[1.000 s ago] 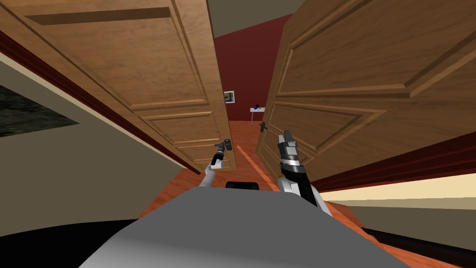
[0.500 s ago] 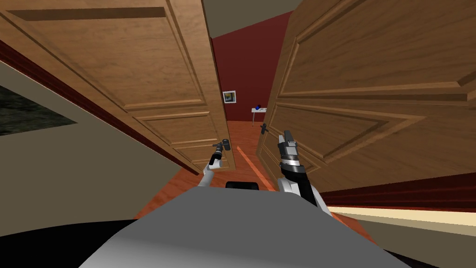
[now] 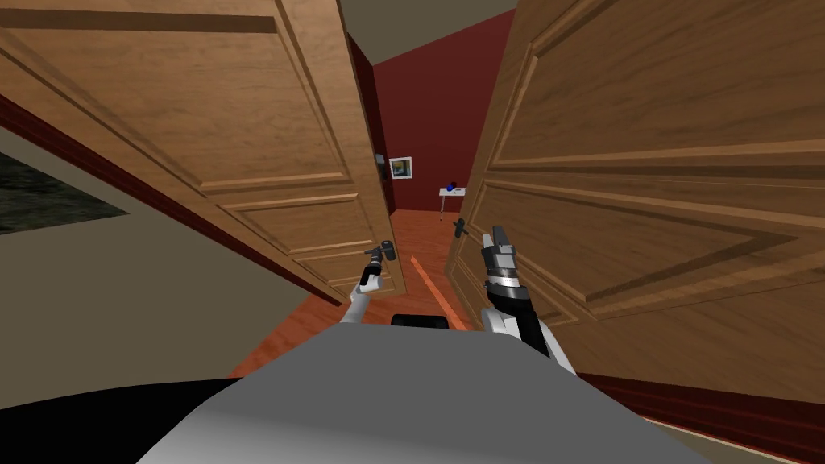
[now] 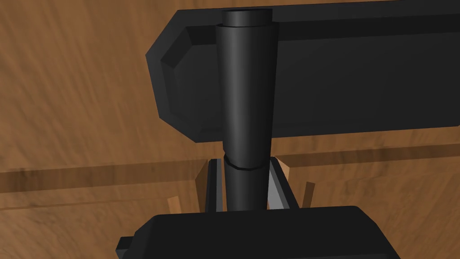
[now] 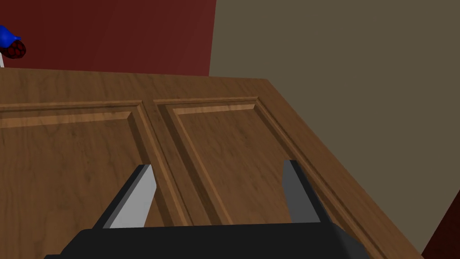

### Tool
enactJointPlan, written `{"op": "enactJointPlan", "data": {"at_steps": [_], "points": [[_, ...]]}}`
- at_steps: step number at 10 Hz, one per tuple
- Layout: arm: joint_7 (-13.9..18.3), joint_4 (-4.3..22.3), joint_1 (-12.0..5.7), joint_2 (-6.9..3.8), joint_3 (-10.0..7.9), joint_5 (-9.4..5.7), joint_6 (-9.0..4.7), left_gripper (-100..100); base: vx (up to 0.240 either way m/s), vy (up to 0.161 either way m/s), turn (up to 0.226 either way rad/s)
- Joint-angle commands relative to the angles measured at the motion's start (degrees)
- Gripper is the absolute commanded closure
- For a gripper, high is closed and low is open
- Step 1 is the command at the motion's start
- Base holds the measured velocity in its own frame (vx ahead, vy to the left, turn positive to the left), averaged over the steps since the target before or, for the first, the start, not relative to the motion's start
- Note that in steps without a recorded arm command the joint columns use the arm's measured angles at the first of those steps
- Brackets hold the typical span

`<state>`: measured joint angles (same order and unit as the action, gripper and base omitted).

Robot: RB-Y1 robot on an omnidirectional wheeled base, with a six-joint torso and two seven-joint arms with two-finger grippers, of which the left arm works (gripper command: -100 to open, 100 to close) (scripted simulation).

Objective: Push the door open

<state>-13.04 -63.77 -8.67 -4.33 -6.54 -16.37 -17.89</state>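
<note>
DOUBLE DOORWAY: The left gripper [image 3: 377, 256] [image 4: 244, 164], low at 11 o'clock, is clamped on the black lever handle [image 3: 387, 250] [image 4: 248, 90] of the left door leaf [image 3: 242, 121] [image 4: 76, 90]. This is a brown, wood-grained panelled leaf. The two thin fingers [image 4: 275, 184] press the lever from either side, and the lever crosses a black backplate [image 4: 350, 76] set flat on the wood.

At 1 o'clock the right gripper [image 3: 494, 236] [image 5: 218, 166] hovers with its fingers [image 5: 134, 198] spread wide and nothing between them. They point along the raised panels of the right door leaf [image 3: 644, 161] [image 5: 67, 157]. Whether they touch the wood cannot be told.

A beige wall [image 3: 121, 306] runs alongside at 9 o'clock, outside the left leaf.

Just past the right gripper, a second dark handle [image 3: 459, 229] sits on the inner edge of the right leaf. The two leaves angle away from each other, with a gap between them at 12 o'clock.

An orange-brown floor [image 3: 419, 234] runs through that gap toward a dark red wall [image 3: 435, 105] at the far end. On that wall, at about 12 o'clock, hangs a small framed picture [image 3: 400, 167]. Just to its right a small white table [image 3: 451, 192] stands against the wall, with a blue object [image 3: 452, 184] [image 5: 6, 35] on top. In the right wrist view the same blue object shows beyond the top edge of the right leaf, against the red wall.
</note>
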Motion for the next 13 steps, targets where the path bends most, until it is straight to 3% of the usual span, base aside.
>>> {"op": "enactJointPlan", "data": {"at_steps": [1,6,8,9,13], "points": [[-0.31,-0.18,-0.22,-0.27,-1.89,-0.16,0.0,100,0.153,-0.093,0.094],[-0.7,0.63,-0.74,0.21,-4.91,-0.46,0.0,100,0.184,-0.104,0.082],[-0.54,0.77,-0.42,0.24,-4.88,-0.5,-0.01,100,0.118,-0.045,0.037],[-2.49,0.86,-0.89,0.19,-6.5,-1.87,-0.71,100,0.125,0.008,-0.059],[-6.32,1.22,-1.64,0.33,-9.45,-4.61,-2.11,100,0.155,0.043,-0.068]]}}
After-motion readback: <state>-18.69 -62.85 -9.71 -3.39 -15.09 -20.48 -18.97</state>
